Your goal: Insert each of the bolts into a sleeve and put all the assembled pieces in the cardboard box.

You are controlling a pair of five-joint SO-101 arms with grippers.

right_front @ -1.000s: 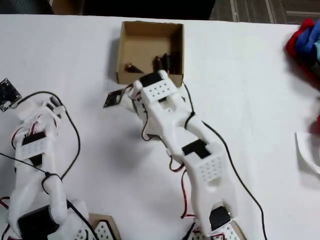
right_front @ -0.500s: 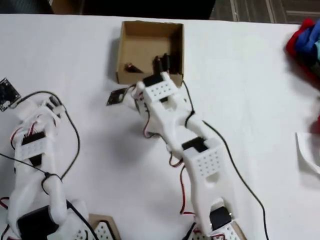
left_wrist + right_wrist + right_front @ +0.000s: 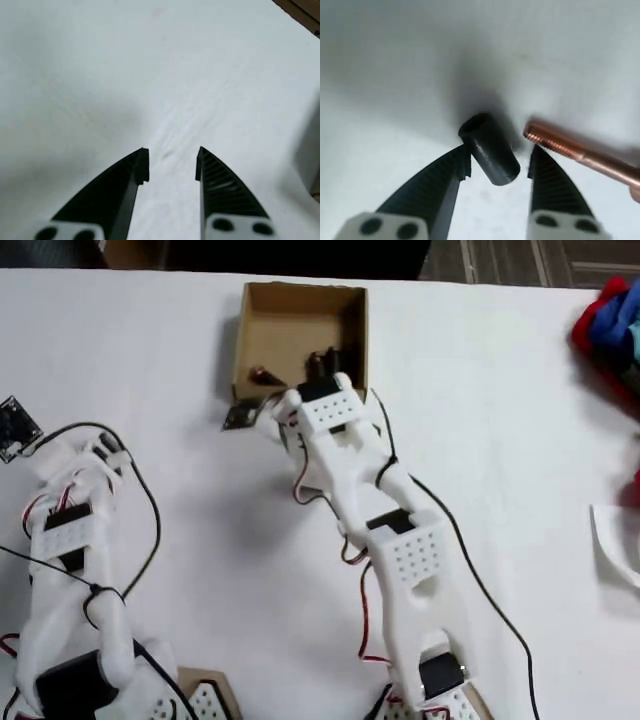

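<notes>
One fixed overhead camera, two wrist cameras.
The high view looks steeply down over the white tabletop (image 3: pixel 520 420); each wrist view looks close along its own jaws onto a small patch of that same tabletop.

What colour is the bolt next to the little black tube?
The bolt is shiny copper, an orange-brown. The right wrist view shows it best.

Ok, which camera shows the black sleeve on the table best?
The right wrist view: the sleeve lies inside the open right gripper, with a copper bolt beside it. In the high view the right arm covers that spot by the box. The left wrist view faces the table elsewhere.
</notes>
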